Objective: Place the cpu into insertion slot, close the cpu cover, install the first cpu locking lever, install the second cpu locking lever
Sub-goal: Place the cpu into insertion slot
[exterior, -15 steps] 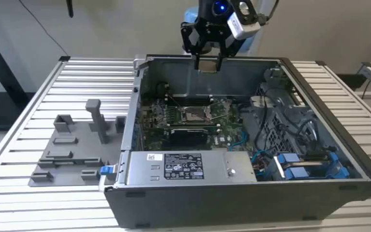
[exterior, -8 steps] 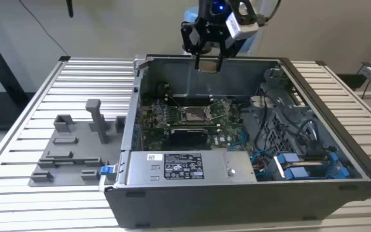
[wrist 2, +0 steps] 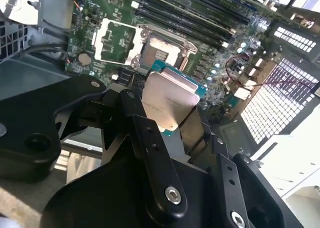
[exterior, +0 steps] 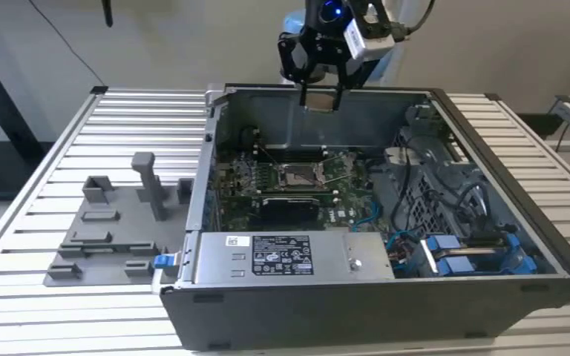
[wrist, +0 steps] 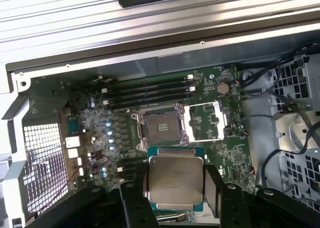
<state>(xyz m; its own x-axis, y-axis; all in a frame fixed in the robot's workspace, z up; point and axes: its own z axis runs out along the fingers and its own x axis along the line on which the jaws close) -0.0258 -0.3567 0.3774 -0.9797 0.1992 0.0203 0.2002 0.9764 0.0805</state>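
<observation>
My gripper [exterior: 320, 95] hangs above the motherboard of the open computer case [exterior: 384, 297], shut on the cpu [exterior: 320, 106]. In both wrist views the cpu [wrist: 176, 180] [wrist 2: 167, 100] is a silvery-tan square on a teal edge, clamped between the black fingers [wrist: 212, 188] of the gripper [wrist: 176, 190] [wrist 2: 167, 115]. Below it on the green motherboard lies the insertion slot [wrist: 161, 128] [wrist 2: 162, 50] [exterior: 295, 176], dark and bare inside its metal rim. The cpu cover [wrist: 207, 122] [wrist 2: 114, 40] lies swung open beside the slot, its window showing the board.
Long black memory slots [wrist: 150, 92] run beside the socket. The power supply [exterior: 275, 256] sits at the case front, and black cables [exterior: 463, 256] and a blue bracket fill the right part of the case in the exterior view. A grey fixture [exterior: 116, 222] stands on the slatted table [exterior: 27, 311] at the left.
</observation>
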